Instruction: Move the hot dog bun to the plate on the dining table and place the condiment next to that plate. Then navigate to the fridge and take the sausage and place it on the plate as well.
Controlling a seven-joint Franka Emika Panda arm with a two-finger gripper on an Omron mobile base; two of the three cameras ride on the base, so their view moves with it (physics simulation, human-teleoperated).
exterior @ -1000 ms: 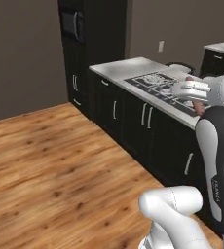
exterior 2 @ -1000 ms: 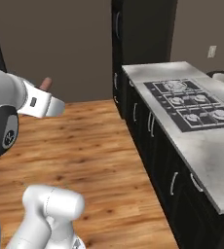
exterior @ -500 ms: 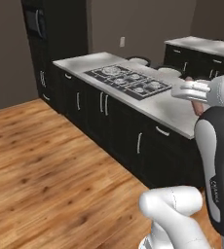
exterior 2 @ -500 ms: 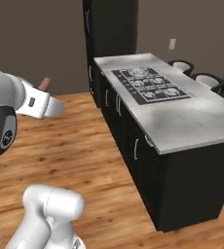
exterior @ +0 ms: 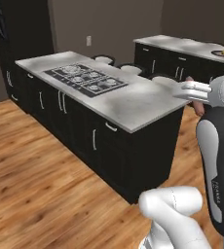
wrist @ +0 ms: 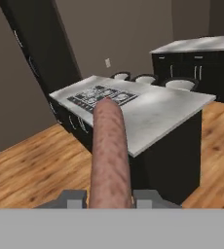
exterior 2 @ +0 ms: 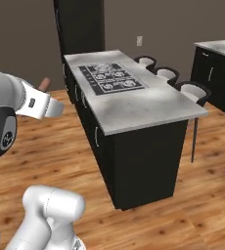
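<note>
1. Confirm the grip. In the hand view, the gripper [wrist: 109,198] is pinched on one end of the slim reddish-pink sausage [wrist: 109,151], which juts straight out past the finger tips.
2. Locate the sausage against the landmark, the black kitchen island with grey marble top and inset gas hob [exterior: 104,92]. In the left base view its tip [exterior: 198,108] shows just off the island's near corner, over the wooden floor [exterior: 36,185] and clear of the island.
3. Expect the base to carry the load to the dining table; the plate, as judged from the task, is the destination.
4. Watch for slip. Only one end appears clamped, so a sharp turn or stop could lever the sausage loose and drop it on the floor.
5. Watch for collision. The protruding sausage could strike the island's edge or one of the white-seated stools [exterior 2: 192,90] on its far side if you steer close.
6. Read no markings: no brand, label or legible writing is visible anywhere except the FRANKA name on the robot arm.
</note>
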